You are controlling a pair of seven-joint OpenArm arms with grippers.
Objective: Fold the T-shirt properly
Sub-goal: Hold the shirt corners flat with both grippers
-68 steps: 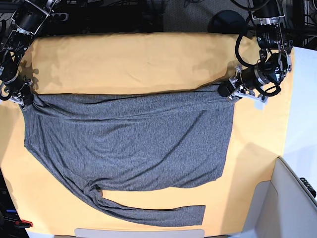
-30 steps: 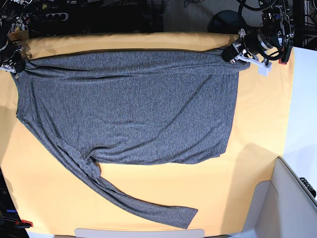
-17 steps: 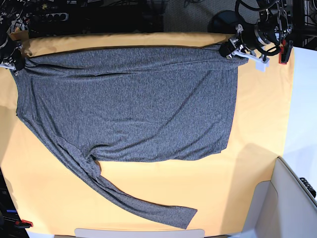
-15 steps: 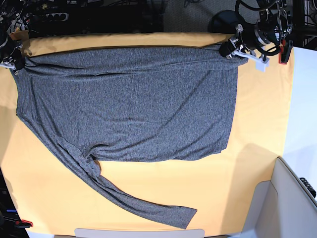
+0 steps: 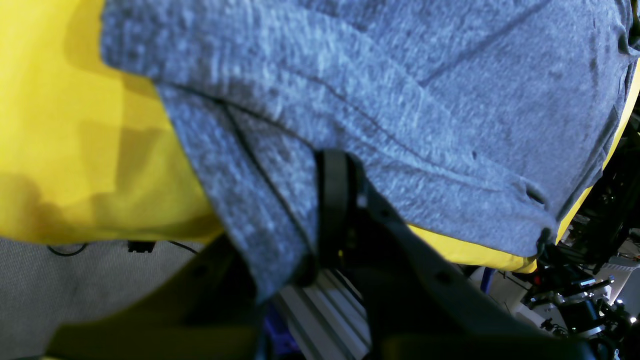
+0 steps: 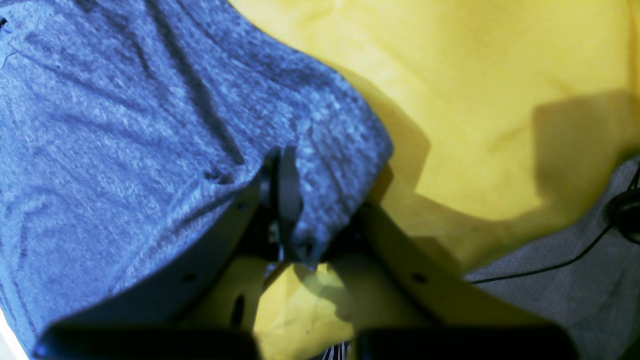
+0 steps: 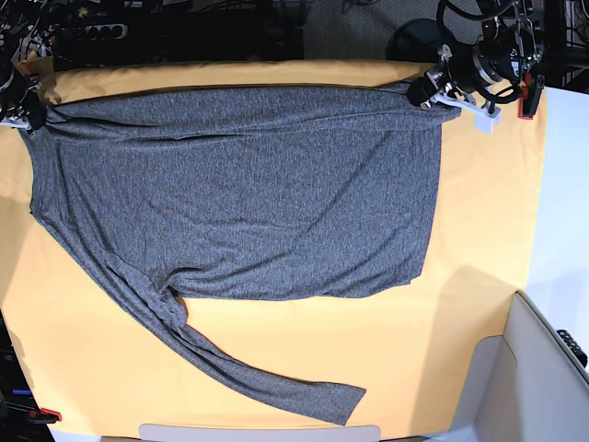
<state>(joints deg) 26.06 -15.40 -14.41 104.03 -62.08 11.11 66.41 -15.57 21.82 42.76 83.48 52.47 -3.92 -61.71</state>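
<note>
While the T-shirt [image 7: 239, 193] lies spread out, the left hand [image 7: 425, 95] is clamped on one corner. Right hand [image 7: 28, 118] pinches the other corner, both over the surface [image 7: 479, 230].

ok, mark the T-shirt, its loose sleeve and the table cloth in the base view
T-shirt [image 7: 248, 203], base view, middle of the flat grey body.
loose sleeve [image 7: 276, 387], base view, midway along the narrow strip toward the near edge.
table cloth [image 7: 479, 230], base view, bare yellow-orange area beside the shirt's side edge.
</note>
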